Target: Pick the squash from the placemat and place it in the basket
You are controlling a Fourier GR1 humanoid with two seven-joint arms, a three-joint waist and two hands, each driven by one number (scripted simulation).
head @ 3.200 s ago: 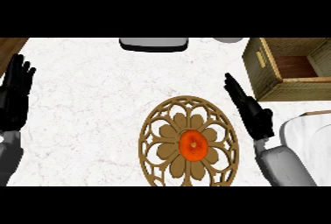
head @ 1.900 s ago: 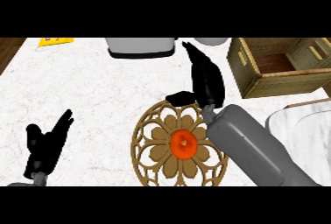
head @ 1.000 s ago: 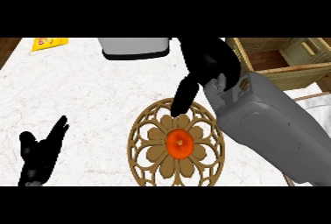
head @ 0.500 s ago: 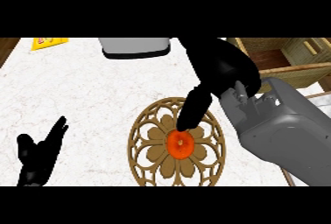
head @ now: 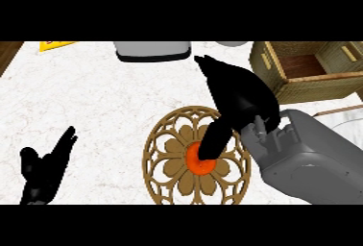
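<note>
An orange squash (head: pixel 199 162) lies at the centre of a round brown openwork placemat (head: pixel 170 163) on the white counter. My right hand (head: pixel 237 98) hangs over the mat with straight fingers, and its thumb (head: pixel 214 139) points down onto the top of the squash, hiding part of it. The fingers are not curled round the squash. A wooden basket (head: pixel 305 69) with a dark red floor stands at the back right, beyond the right hand. My left hand (head: pixel 46 168) rests open at the lower left, fingers up, far from the mat.
A grey appliance with a black base (head: pixel 152 50) stands at the back edge. A yellow item (head: pixel 55 44) lies at the back left. Brown counter edge shows at the far left corner (head: pixel 8 53). A white object (head: pixel 347 122) sits at the right behind my forearm.
My right hand has swung in from the right side, over the back of the mat, and lowered its thumb onto the squash. The left hand dropped to the lower left and stays there.
</note>
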